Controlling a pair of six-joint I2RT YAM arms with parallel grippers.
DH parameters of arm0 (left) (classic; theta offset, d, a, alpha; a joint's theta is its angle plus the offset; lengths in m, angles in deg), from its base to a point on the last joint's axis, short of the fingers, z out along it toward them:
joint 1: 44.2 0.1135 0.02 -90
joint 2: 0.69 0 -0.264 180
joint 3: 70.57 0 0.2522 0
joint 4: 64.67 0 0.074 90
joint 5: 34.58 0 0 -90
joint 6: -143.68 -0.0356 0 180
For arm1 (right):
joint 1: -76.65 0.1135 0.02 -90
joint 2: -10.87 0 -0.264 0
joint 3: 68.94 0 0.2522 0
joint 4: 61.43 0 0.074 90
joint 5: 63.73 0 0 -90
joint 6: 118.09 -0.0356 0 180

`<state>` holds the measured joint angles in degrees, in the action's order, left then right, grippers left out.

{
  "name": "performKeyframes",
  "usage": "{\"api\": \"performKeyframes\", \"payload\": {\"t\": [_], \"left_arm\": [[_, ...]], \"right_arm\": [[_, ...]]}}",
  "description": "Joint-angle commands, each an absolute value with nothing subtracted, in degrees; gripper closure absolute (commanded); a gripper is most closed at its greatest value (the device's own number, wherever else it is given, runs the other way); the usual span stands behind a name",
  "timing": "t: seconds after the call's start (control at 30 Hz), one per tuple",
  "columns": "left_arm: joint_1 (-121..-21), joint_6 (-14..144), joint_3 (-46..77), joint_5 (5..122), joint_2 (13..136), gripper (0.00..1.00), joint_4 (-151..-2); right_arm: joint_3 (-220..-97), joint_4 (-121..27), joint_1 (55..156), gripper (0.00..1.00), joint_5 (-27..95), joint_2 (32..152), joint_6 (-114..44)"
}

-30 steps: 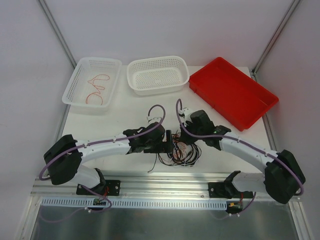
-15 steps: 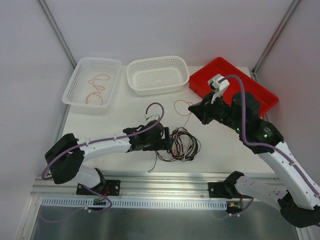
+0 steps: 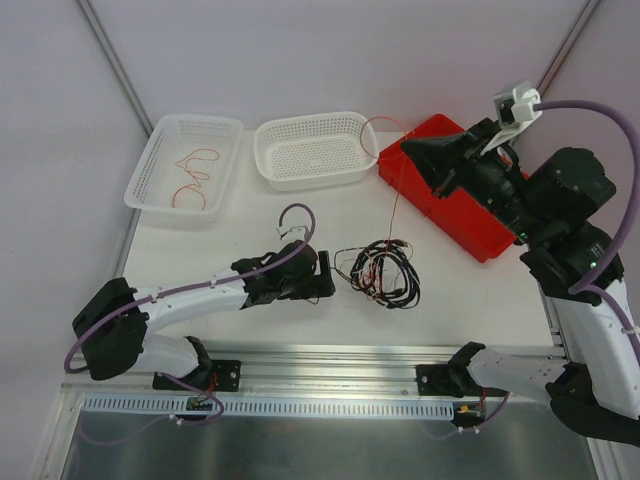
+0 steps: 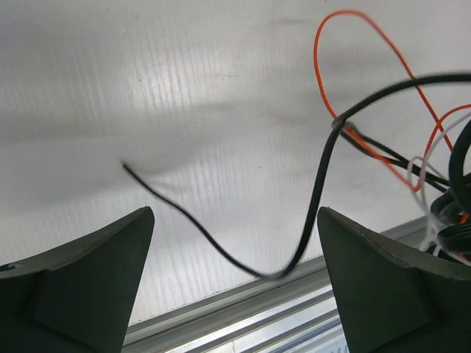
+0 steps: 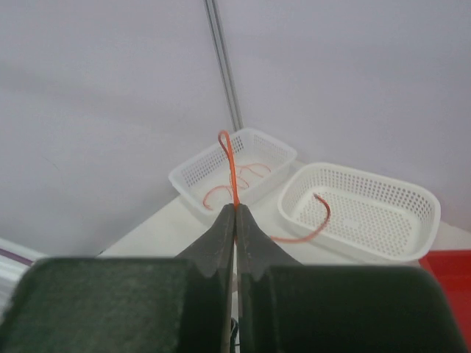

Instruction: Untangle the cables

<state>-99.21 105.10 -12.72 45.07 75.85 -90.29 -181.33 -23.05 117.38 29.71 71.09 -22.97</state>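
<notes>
The cables form a tangle (image 3: 378,275) of black, white and red-orange wires on the white table. My right gripper (image 3: 408,148) is raised high over the red tray's left end. It is shut on a red-orange wire (image 3: 394,200) that runs taut down into the tangle. In the right wrist view the wire (image 5: 230,165) sticks up as a small loop from the shut gripper (image 5: 235,209). My left gripper (image 3: 328,275) is low on the table just left of the tangle. It is open (image 4: 235,217) and empty, with a black cord (image 4: 320,184) lying loose between its fingers beside an orange wire (image 4: 324,29).
A white basket (image 3: 160,150) at the back left holds red-orange wires (image 3: 195,172). A second white basket (image 3: 275,135) stands beside it, and a red tray (image 3: 500,210) at the back right. The table's near metal edge (image 4: 243,309) lies close under my left gripper.
My right gripper has risen and swung back right with the red-orange wire, drawing it taut. The tangle slid right. My left gripper is still at the tangle's left.
</notes>
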Motion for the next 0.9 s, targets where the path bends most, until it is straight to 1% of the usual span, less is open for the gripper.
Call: {"api": "performKeyframes", "payload": {"t": [0.0,0.07,0.13,0.2,0.27,0.3,0.4,0.5,0.53,0.6,0.63,0.67,0.7,0.73,0.83,0.87], "left_arm": [[-98.7,102.5,-13.6,42.0,71.4,0.05,-89.6],[-98.7,101.0,-14.2,41.4,68.4,0.04,-89.2],[-98.7,99.0,-15.1,40.8,64.7,0.03,-89.0],[-98.7,97.3,-16.6,40.1,61.8,0.02,-88.8],[-98.7,96.3,-18.4,40.0,57.6,0.02,-88.8],[-98.7,95.8,-18.9,40.3,54.9,0.02,-88.7],[-98.7,96.0,-21.3,41.2,50.2,0.02,-88.7],[-98.7,97.3,-23.3,41.5,47.7,0.02,-88.7],[-98.7,97.5,-23.7,41.7,46.9,0.02,-88.7],[-98.8,97.9,-24.3,42.2,47.2,0.01,-88.7],[-98.7,98.2,-24.4,42.8,47.5,0.01,-88.7],[-98.7,98.2,-24.4,43.1,47.9,0.01,-88.6],[-98.7,98.6,-24.3,43.4,49.1,0.01,-88.7],[-98.8,98.7,-23.9,43.8,49.8,0.01,-88.7],[-98.8,99.1,-23.1,45.6,52.8,0.01,-88.5],[-98.9,99.2,-22.9,46.4,53.6,0.01,-88.4]], "right_arm": [[-186.0,-32.5,117.3,0.99,29.8,72.1,-25.3],[-184.9,-33.1,117.3,0.99,28.7,72.3,-26.2],[-183.6,-30.0,117.3,0.99,28.6,72.6,-26.9],[-178.2,-26.5,117.3,0.99,29.0,72.3,-27.8],[-171.4,-26.6,117.3,0.99,28.4,70.6,-30.5],[-162.8,-28.0,117.3,0.99,27.9,68.5,-33.2],[-149.4,-26.9,117.3,0.99,26.6,66.9,-37.4],[-141.9,-23.1,117.7,0.99,27.4,68.2,-40.0],[-137.6,-22.2,118.1,0.96,27.4,69.9,-41.4],[-134.2,-19.9,119.8,0.90,26.7,71.6,-41.9],[-131.9,-19.4,120.6,0.82,24.2,72.6,-42.0],[-130.8,-18.9,122.0,0.78,21.7,72.5,-42.1],[-130.0,-18.4,122.2,0.71,20.9,72.1,-42.0],[-128.6,-18.3,122.3,0.54,20.6,71.6,-41.9],[-127.8,-17.3,122.3,0.40,17.8,68.4,-41.0],[-128.0,-16.6,121.9,0.38,15.0,66.9,-40.2]]}}
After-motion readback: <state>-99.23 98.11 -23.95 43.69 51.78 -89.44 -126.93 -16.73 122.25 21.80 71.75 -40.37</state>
